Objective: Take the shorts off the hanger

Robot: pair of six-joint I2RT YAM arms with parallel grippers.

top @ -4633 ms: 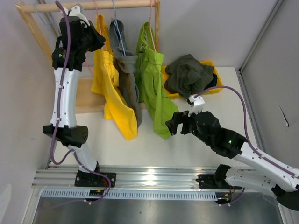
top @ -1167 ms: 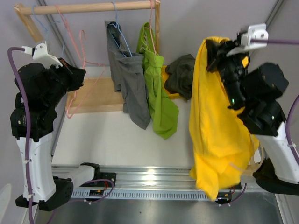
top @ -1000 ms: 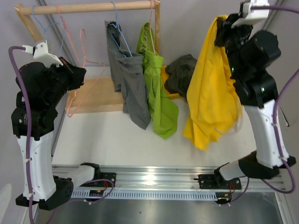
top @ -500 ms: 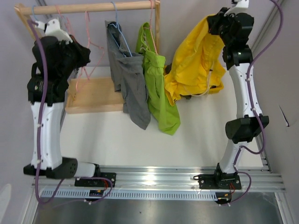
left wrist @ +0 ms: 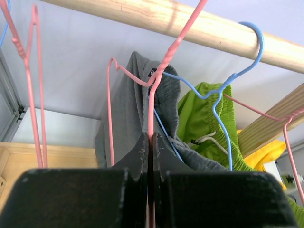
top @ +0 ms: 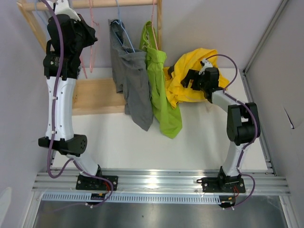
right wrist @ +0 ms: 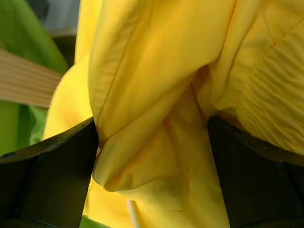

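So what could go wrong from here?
The yellow shorts bunch inside the open right claw, so cloth might catch and lift away with it. The left claw pinches a pink hanger whose wire seems to cross the blue hanger carrying the grey shorts; moving it might tangle them.

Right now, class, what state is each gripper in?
Left gripper: closed on the pink hanger.
Right gripper: open, with the yellow shorts between its fingers.
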